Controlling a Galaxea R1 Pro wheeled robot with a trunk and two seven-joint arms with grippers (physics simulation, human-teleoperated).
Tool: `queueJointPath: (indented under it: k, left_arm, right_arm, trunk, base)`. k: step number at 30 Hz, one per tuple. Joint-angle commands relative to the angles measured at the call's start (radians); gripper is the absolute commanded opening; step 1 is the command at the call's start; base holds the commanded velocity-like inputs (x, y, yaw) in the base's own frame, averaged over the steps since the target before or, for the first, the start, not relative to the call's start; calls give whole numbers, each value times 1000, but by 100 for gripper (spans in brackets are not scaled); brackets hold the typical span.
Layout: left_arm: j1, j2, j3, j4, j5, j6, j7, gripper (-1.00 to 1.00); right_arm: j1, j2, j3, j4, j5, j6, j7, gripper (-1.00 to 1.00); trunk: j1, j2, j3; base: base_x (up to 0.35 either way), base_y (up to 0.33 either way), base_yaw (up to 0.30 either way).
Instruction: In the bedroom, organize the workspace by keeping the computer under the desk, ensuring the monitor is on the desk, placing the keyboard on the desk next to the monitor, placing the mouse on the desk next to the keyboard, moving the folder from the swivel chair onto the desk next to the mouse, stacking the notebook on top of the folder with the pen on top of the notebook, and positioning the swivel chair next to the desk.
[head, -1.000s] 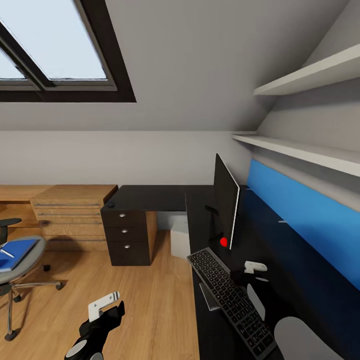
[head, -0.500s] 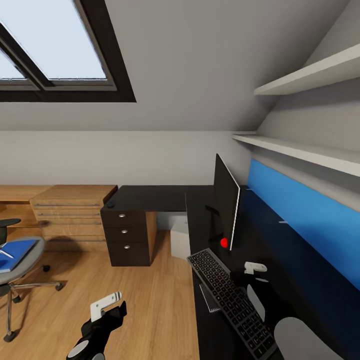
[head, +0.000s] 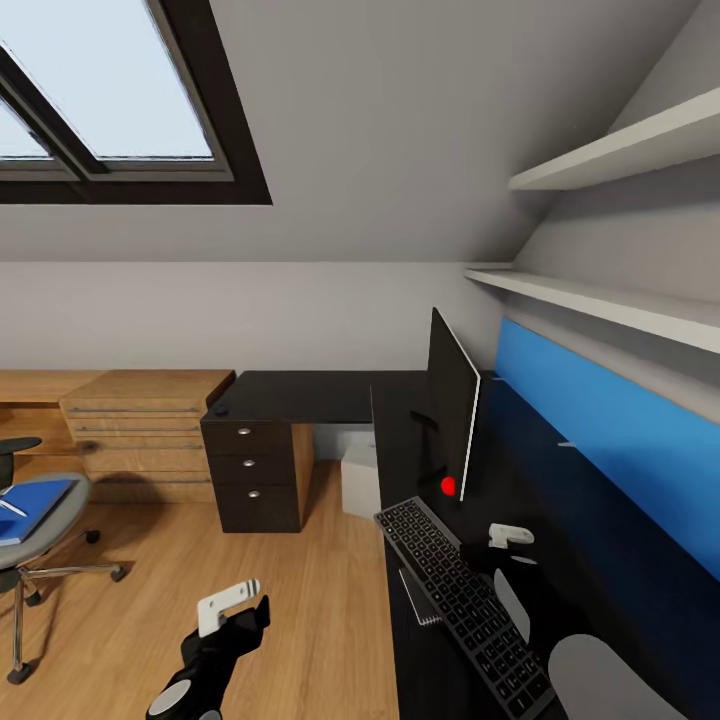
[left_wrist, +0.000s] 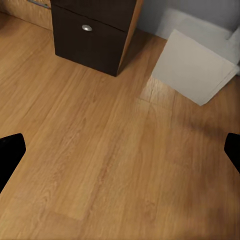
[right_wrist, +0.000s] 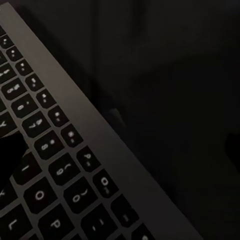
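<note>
We are looking over the desk (head: 300, 395), right side: the monitor (head: 452, 415) standing upright and edge-on, the keyboard (head: 465, 605) lying near it, the notebook (head: 418, 598) tucked partly under the keyboard's left edge. The right gripper (head: 510, 535) is hovering just right of the keyboard. The computer (head: 360, 480) is sitting under the desk. Far left: the swivel chair (head: 40, 550) carrying the folder (head: 35, 505) and the pen (head: 12, 507). The left gripper (head: 228, 603) is hanging above the wood floor (head: 300, 600).
</note>
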Motion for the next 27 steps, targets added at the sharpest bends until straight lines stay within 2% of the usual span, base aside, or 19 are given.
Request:
queueJointPath:
  k: [1, 10, 27]
  left_arm:
    - [0, 1, -3, -2, 7, 2, 8, 100]
    - [-1, 1, -4, -5, 7, 2, 10, 100]
    - [0, 1, -5, -5, 7, 2, 10, 100]
  right_arm:
    - [0, 0, 1, -2, -8, 5, -4, 100]
    - [0, 0, 19, -2, -8, 5, -5, 100]
    - [0, 0, 23, -2, -8, 5, -7, 100]
  trunk:
    - [0, -1, -1]
    - [31, -57, -26]
    - [96, -176, -79]
  base:
    - [0, 0, 0]
    - [0, 0, 0]
    - [0, 0, 0]
